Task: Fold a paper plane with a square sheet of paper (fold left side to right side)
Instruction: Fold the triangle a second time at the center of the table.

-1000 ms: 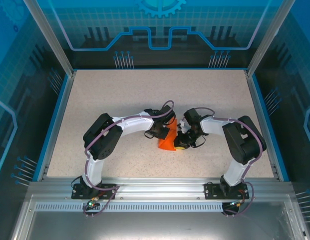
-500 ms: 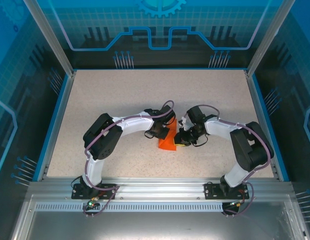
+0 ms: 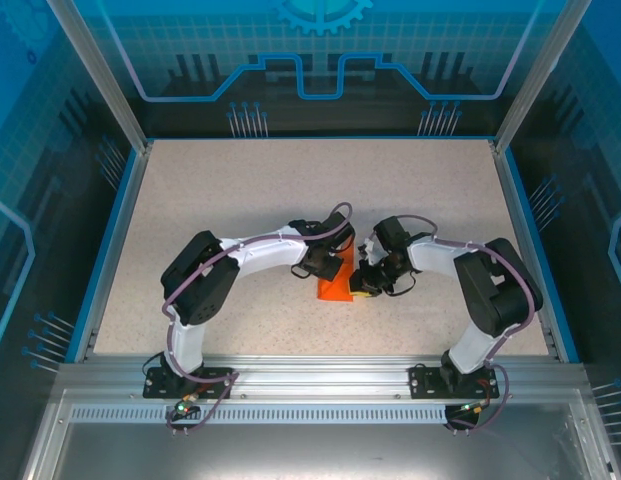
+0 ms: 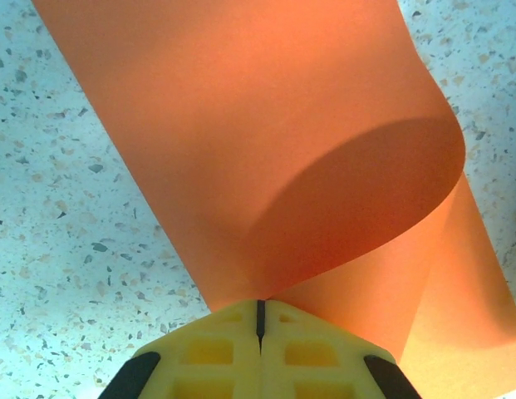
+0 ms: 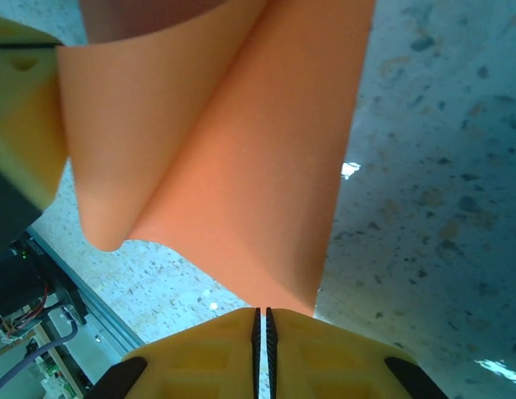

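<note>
Since the earlier top view the left arm (image 3: 202, 285) has been moved only slightly, and the orange patch seen between the two wrists has stayed about the same size. Nearest, in the left wrist view, the left gripper (image 4: 259, 303) is seen with its yellow jaws pressed together on an edge of the square sheet of paper (image 4: 266, 150). The sheet rises from the seam toward 12 o'clock and is curled over into a rounded loop at 3 o'clock (no sharp crease is shown along that bend). In the right wrist view the right gripper (image 5: 261, 314) is likewise closed to a thin slit with nothing pinched in it, a corner of the same sheet lying just beyond its tips, and the paper is fanned away toward 11 o'clock with a soft valley in it. From above, the sheet is found just to the 6 o'clock side of the middle of the table (image 3: 240, 190), bowed up between the two grippers, which are set close together. The left-to-right fold is judged to be under way but unfinished: the side has been carried across, yet no matched edges are seen and nothing has been pressed flat. The crease and every later fold of the plane are judged to be left.
</note>
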Controlling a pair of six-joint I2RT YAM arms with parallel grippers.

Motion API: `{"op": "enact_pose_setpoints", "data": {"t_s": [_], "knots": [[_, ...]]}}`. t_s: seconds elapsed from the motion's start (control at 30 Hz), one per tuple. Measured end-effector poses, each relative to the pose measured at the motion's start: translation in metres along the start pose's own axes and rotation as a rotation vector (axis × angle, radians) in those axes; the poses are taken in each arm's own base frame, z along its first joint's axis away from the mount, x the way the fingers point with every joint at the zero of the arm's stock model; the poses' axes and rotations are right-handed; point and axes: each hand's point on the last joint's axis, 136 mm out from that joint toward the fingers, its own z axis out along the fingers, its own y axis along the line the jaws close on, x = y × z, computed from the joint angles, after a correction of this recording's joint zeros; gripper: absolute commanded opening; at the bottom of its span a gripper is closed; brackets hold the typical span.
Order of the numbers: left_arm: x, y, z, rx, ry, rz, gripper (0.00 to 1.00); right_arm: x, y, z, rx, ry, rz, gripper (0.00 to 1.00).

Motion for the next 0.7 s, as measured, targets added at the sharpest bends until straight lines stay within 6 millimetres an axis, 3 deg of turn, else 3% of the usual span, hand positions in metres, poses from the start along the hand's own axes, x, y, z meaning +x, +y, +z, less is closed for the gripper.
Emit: {"op": "enact_pose_setpoints", "data": {"t_s": [0.7], "knots": [[0.000, 0.013, 0.005, -0.074, -0.007, 0.002, 0.00, 0.002, -0.007, 0.004, 0.009, 0.016, 0.021, 0.13]]}}
